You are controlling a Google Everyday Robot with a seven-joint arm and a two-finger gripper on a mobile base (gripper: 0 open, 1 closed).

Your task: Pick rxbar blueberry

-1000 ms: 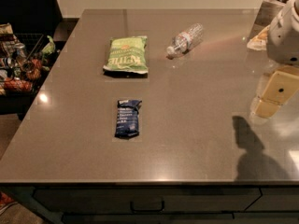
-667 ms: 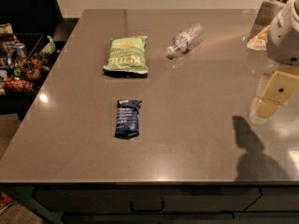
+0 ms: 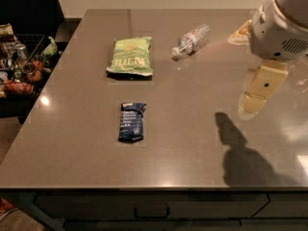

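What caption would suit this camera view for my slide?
Gripper hovers above the table, well right of the rxbar blueberry, green chip bag and water bottle.

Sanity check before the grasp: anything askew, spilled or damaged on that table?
Only the clear plastic water bottle, lying on its side far back; no spill visible. The small navy-blue snack bar and green chip bag lie flat. The hand hangs at the right, apart from them.

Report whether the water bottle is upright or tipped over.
Tipped: the water bottle lies on its side on the table. The gripper hovers at the right, apart from it.
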